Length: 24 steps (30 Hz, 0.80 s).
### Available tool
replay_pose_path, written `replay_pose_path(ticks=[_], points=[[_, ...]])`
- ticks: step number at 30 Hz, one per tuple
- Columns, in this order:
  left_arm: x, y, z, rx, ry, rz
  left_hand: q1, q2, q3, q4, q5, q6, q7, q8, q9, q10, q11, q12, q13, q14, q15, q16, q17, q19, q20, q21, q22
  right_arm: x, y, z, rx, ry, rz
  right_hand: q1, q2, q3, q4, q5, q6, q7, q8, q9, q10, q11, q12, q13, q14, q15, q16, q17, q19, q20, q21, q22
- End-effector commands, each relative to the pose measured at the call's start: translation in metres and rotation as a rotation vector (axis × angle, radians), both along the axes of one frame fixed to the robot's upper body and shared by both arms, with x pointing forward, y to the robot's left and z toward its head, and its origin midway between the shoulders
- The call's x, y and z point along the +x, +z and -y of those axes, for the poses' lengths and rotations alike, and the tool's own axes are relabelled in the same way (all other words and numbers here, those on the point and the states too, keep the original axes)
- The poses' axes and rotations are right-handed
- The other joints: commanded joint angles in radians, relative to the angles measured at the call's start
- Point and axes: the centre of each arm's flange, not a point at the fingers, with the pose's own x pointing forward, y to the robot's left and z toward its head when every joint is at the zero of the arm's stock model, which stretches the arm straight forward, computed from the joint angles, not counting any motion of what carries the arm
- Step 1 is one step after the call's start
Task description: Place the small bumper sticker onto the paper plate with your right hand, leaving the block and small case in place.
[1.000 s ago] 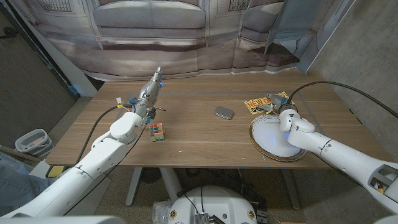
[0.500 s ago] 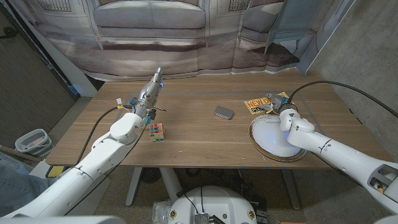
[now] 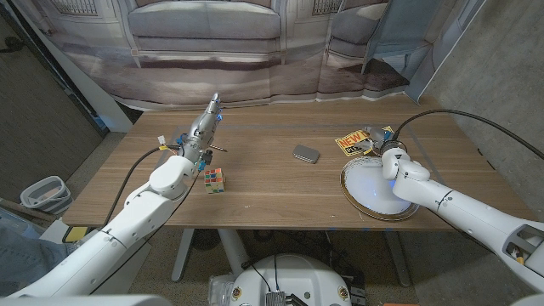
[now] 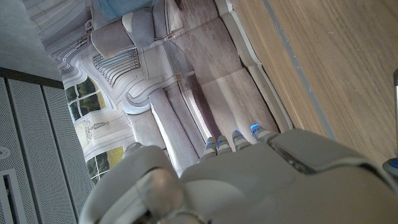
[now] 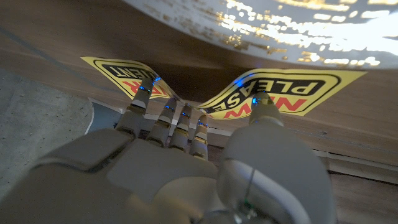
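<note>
One glossy yellow sticker buckles, pinched by the right hand's fingers

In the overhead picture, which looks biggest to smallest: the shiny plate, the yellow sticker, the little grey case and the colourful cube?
1. Paper plate, clearly the largest.
2. Bumper sticker, partly covered by the right hand, so its full extent is hidden.
3. Small case and block look about alike; I would not rank them.

a printed sofa backdrop hangs behind the wooden table; grey bin on the floor.
</note>
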Motion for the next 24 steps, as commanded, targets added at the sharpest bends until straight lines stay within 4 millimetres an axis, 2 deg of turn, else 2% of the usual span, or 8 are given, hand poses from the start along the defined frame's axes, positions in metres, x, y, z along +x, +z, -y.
replay_pose_path(ticks=[1, 4, 8, 11, 17, 24], points=[[-0.0010, -0.0020, 0.0007, -0.003, -0.003, 0.001, 0.009, 0.005, -0.008, 0.001, -0.002, 0.001, 0.000, -0.003, 0.003, -0.065, -0.006, 0.007, 0.004, -0.102, 0.008, 0.005, 0.002, -0.194, 0.002, 0.006, 0.002, -0.0010, 0.0002, -0.0029, -0.010, 0.006, 0.015, 0.030, 0.005, 0.010, -0.001, -0.008, 0.027, 0.001, 0.009, 0.003, 0.022, -0.002, 0.011, 0.002, 0.031, -0.024, 0.008, 0.005, 0.175, -0.186, 0.003, 0.005], [-0.0013, -0.0027, 0.0010, -0.005, -0.004, 0.001, 0.009, 0.005, -0.009, 0.001, -0.002, 0.001, -0.001, -0.003, 0.004, -0.065, -0.006, 0.007, 0.004, -0.102, 0.008, 0.005, 0.002, -0.194, 0.002, 0.006, 0.002, -0.0019, 0.0009, -0.0032, -0.011, 0.009, 0.025, 0.051, 0.016, 0.019, 0.001, -0.018, 0.054, 0.002, 0.015, 0.003, 0.060, -0.003, 0.023, 0.002, 0.059, -0.032, 0.011, 0.007, 0.195, -0.208, 0.003, 0.005], [-0.0024, -0.0032, 0.0011, -0.007, -0.001, 0.003, 0.009, 0.006, -0.009, 0.001, -0.002, 0.001, -0.001, -0.003, 0.004, -0.065, -0.006, 0.007, 0.004, -0.102, 0.008, 0.005, 0.002, -0.194, 0.003, 0.006, 0.002, -0.0029, 0.0020, -0.0035, -0.016, 0.016, 0.034, 0.078, 0.026, 0.027, 0.007, -0.041, 0.119, 0.009, 0.029, 0.003, 0.126, 0.011, 0.042, 0.003, 0.110, -0.039, 0.015, 0.009, 0.222, -0.261, -0.001, 0.006], [-0.0024, -0.0036, 0.0015, -0.005, -0.003, 0.001, 0.009, 0.006, -0.010, 0.001, -0.002, 0.001, -0.001, -0.003, 0.004, -0.066, -0.006, 0.007, 0.004, -0.102, 0.008, 0.005, 0.002, -0.194, 0.003, 0.006, 0.002, -0.0041, 0.0029, -0.0041, -0.019, 0.018, 0.042, 0.088, 0.035, 0.032, 0.009, -0.049, 0.135, 0.011, 0.030, 0.003, 0.146, 0.001, 0.047, 0.003, 0.132, -0.046, 0.019, 0.010, 0.232, -0.275, -0.002, 0.006], [-0.0012, -0.0062, 0.0026, -0.008, -0.003, -0.004, 0.010, 0.006, -0.011, 0.002, -0.002, 0.001, -0.001, -0.003, 0.004, -0.065, -0.007, 0.007, 0.004, -0.102, 0.008, 0.005, 0.002, -0.194, 0.003, 0.007, 0.002, -0.0055, 0.0046, -0.0053, -0.026, 0.026, 0.060, 0.119, 0.052, 0.044, 0.007, -0.067, 0.184, 0.016, 0.038, 0.002, 0.185, 0.010, 0.055, 0.003, 0.178, -0.066, 0.024, 0.012, 0.263, -0.310, 0.000, 0.008], [0.0003, -0.0069, 0.0030, -0.012, -0.009, -0.004, 0.010, 0.007, -0.013, 0.002, -0.002, 0.001, -0.002, -0.003, 0.004, -0.066, -0.008, 0.007, 0.004, -0.102, 0.008, 0.005, 0.002, -0.194, 0.004, 0.007, 0.002, -0.0072, 0.0069, -0.0075, -0.036, 0.025, 0.086, 0.174, 0.078, 0.067, 0.001, -0.095, 0.242, 0.015, 0.044, 0.002, 0.246, 0.002, 0.068, 0.003, 0.241, -0.091, 0.031, 0.016, 0.302, -0.332, 0.005, 0.010]])
